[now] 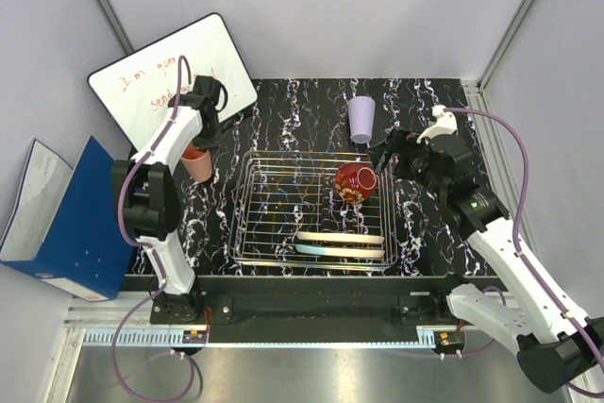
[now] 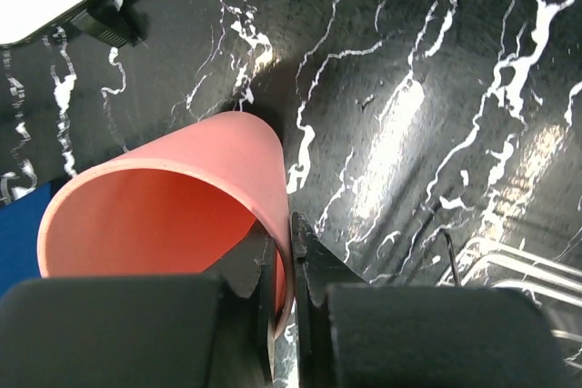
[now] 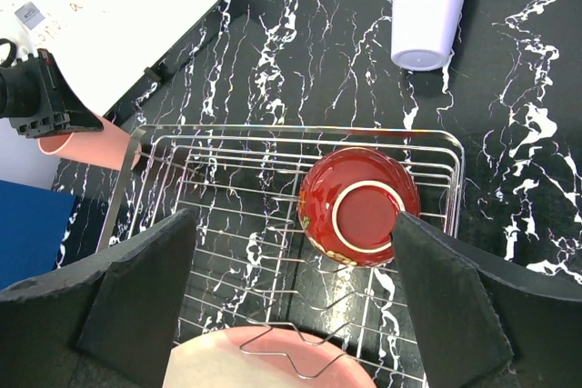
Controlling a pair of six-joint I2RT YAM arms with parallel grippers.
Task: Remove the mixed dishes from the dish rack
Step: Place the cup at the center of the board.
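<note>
**Ana:** From above, where does everything stand?

**Ben:** The left gripper (image 1: 201, 143) is closed on the salmon-pink cup (image 1: 197, 165), outside the dish rack (image 1: 247, 205), on its left side and near the whiteboard (image 1: 170, 77). The lavender cup (image 1: 361, 117) lies on its side on the table (image 1: 302, 101) behind the rack. The red bowl (image 1: 355, 181) is in the rack's far right corner. The two plates (image 1: 340, 238) are at the rack's near side. The right gripper (image 1: 387, 156) hangs just beside the bowl.

**Ana:** And the left wrist view?

**Ben:** One finger is inside the cup and the other outside, so the jaws are narrow and pinch its thin wall. The cup is tilted, with its mouth toward the camera. I cannot tell if its base touches the table. I think the arm should bring it upright and lower it until it sits flat, and only then let go. Otherwise it may tip and roll.

**Ana:** The right wrist view?

**Ben:** The jaws are wide and hold nothing. The bowl lies between the fingers, closer to the right one, and its foot ring faces the camera. In my opinion the gripper should first centre over the bowl. Then it should descend slowly, so that no finger catches a wire. The glossy round wall may slip, so the closing should be gentle and square.
</note>
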